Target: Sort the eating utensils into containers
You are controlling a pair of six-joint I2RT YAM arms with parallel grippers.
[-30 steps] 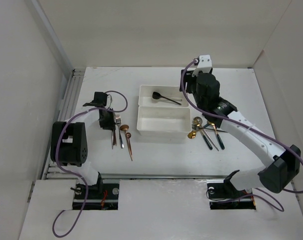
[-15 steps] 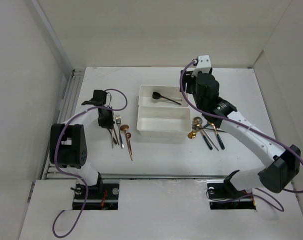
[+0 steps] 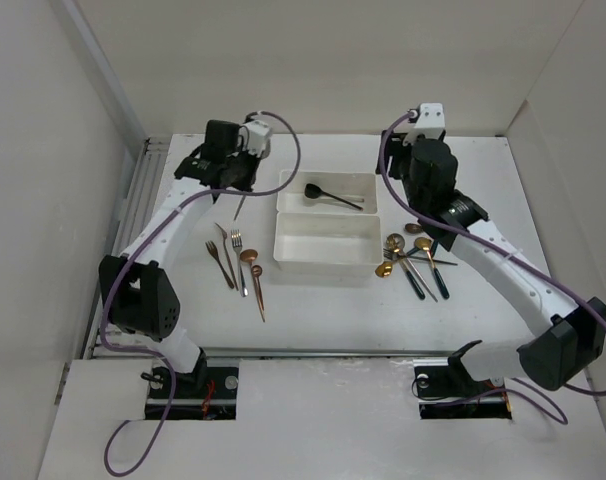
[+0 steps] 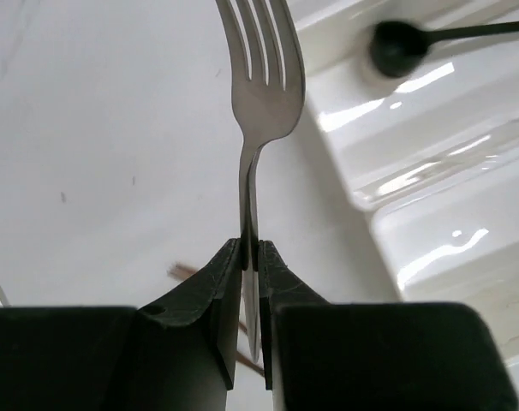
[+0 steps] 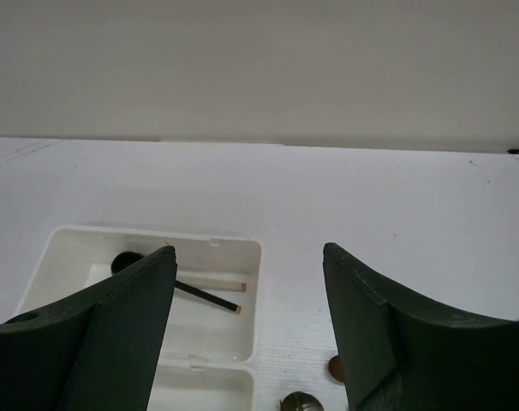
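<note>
My left gripper [image 3: 235,180] is shut on a silver fork [image 3: 240,207], held off the table just left of the far white tray [image 3: 328,180]. In the left wrist view the jaws [image 4: 250,244] pinch the fork's neck, and its tines [image 4: 259,77] point up past the far tray's corner [image 4: 362,163]. A black spoon [image 3: 333,196] lies in the far tray. The near tray [image 3: 326,262] holds nothing. My right gripper [image 3: 408,155] is open and empty, raised right of the far tray. In the right wrist view its jaws [image 5: 249,257] frame the tray's right end [image 5: 251,257].
Several utensils lie left of the trays: dark and silver pieces [image 3: 223,262] and a copper spoon [image 3: 253,280]. Right of the trays lies a pile of gold, copper and dark-handled utensils [image 3: 413,260]. White walls enclose the table on three sides.
My left gripper has risen from the left pile with the silver fork and moved back and right, to the far tray's left end. My right gripper has moved a little right and back.
</note>
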